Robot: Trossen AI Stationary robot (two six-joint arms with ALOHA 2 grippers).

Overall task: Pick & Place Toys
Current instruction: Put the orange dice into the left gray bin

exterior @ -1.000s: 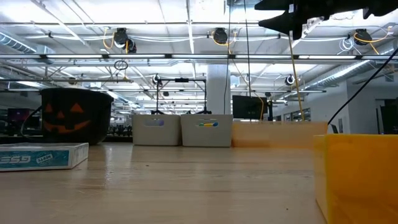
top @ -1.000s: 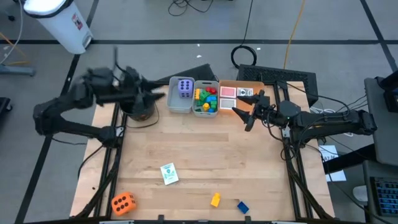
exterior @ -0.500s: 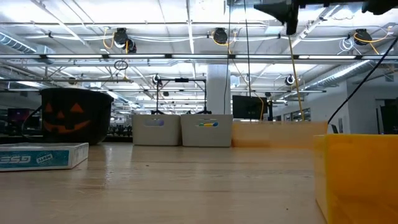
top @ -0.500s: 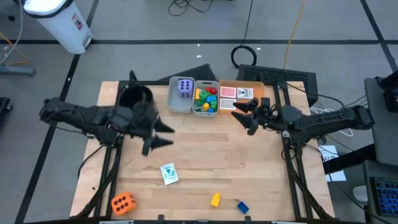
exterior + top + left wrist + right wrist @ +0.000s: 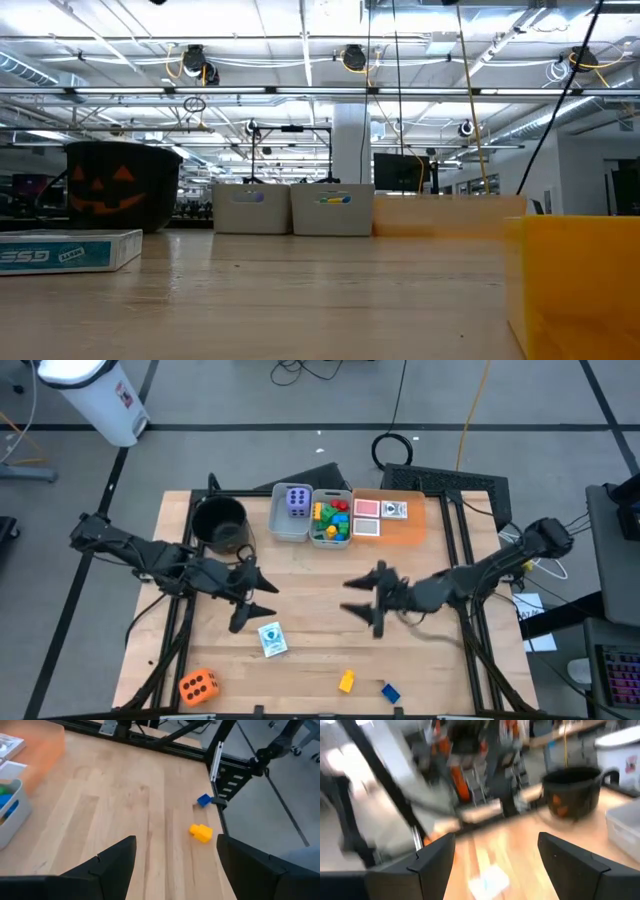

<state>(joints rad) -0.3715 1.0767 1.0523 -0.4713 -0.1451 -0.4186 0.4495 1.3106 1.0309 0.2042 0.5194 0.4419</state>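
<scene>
I am hovering both empty, spread tools, left (image 5: 252, 600) and right (image 5: 365, 600), over the wooden counter (image 5: 330, 575), where a green picture card (image 5: 271, 639), orange dotted die (image 5: 197, 685), yellow brick (image 5: 346, 681) and blue brick (image 5: 390, 692) are awaiting sorting beside the filled grey plastic bins (image 5: 312, 515).

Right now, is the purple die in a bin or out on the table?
In a bin. The purple die sits inside the left grey bin at the table's far edge, dotted face up, alone in that bin.
</scene>
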